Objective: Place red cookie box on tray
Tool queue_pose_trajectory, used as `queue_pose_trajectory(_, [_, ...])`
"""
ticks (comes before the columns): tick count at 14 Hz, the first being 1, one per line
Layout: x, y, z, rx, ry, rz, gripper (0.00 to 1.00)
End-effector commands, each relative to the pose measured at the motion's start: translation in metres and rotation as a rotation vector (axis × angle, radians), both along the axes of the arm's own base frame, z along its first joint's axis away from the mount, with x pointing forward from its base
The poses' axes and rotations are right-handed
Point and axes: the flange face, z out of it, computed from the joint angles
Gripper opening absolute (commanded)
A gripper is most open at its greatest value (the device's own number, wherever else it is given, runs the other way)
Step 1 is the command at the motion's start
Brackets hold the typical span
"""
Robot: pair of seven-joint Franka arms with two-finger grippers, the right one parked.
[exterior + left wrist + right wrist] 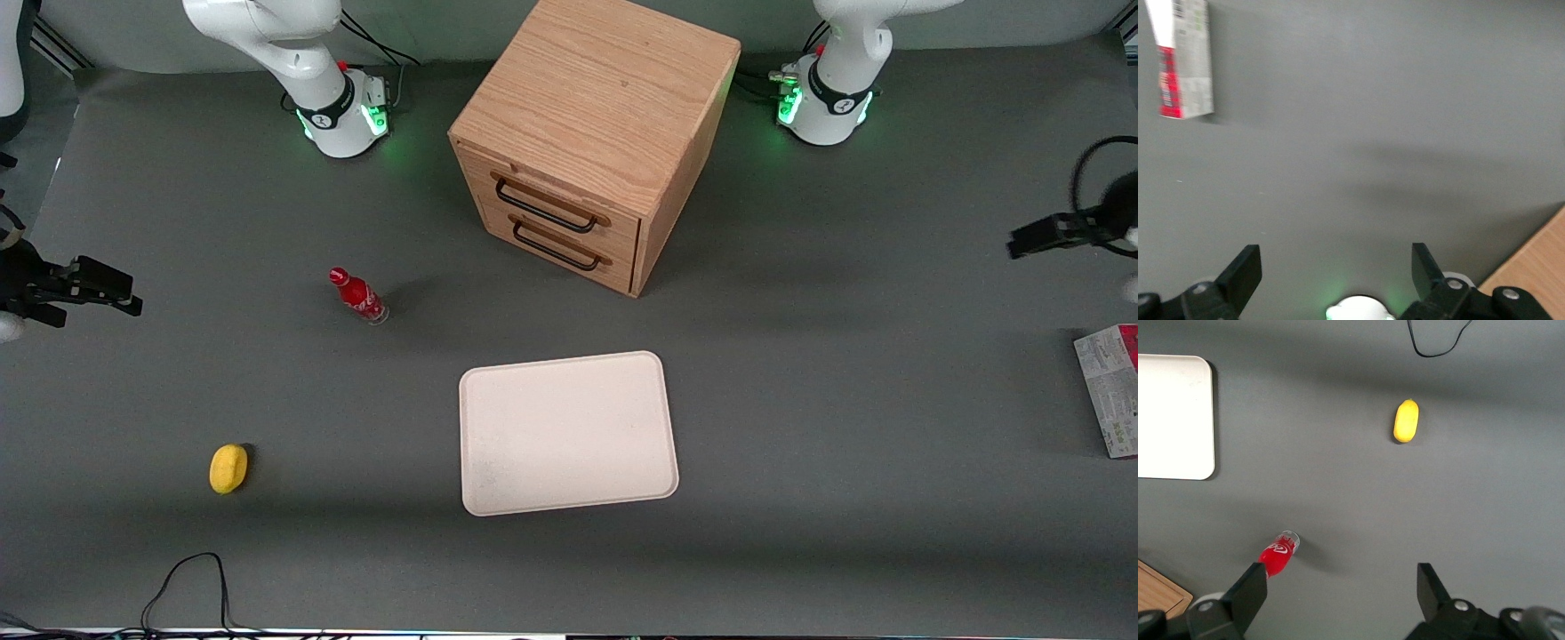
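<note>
The red cookie box (1111, 391) lies flat on the grey table at the working arm's end, cut off by the picture's edge, its whitish text panel facing up. It also shows in the left wrist view (1185, 60), red with a grey printed panel. The cream-white tray (569, 433) lies bare in the middle of the table, nearer the front camera than the cabinet. My left gripper (1022, 242) hovers above the table, farther from the front camera than the box and apart from it. It is open and empty in the left wrist view (1335, 267).
A wooden two-drawer cabinet (587, 133) stands at the back middle; its corner shows in the left wrist view (1538, 267). A small red bottle (358, 296) and a yellow fruit (228, 468) lie toward the parked arm's end. A black cable (191, 587) lies near the front edge.
</note>
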Motion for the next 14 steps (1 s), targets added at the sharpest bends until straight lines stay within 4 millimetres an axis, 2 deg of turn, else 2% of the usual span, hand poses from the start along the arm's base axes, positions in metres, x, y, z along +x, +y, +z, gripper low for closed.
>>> queue_pose_trajectory(1, [0.019, 0.078, 0.006, 0.019, 0.04, -0.042, 1.0])
queue_pose_trajectory(3, [0.02, 0.154, 0.004, -0.008, 0.033, -0.086, 1.0])
queue_pose_trajectory(6, [0.02, 0.236, 0.005, 0.016, 0.007, -0.158, 1.0])
queue_pose_trajectory(7, [0.016, 0.256, 0.004, 0.013, 0.002, -0.169, 1.0])
queue_pose_trajectory(9, [0.006, 0.281, 0.0, 0.012, -0.004, -0.16, 1.0])
queue_pose_trajectory(14, [0.005, 0.29, -0.024, -0.009, 0.036, -0.151, 1.0])
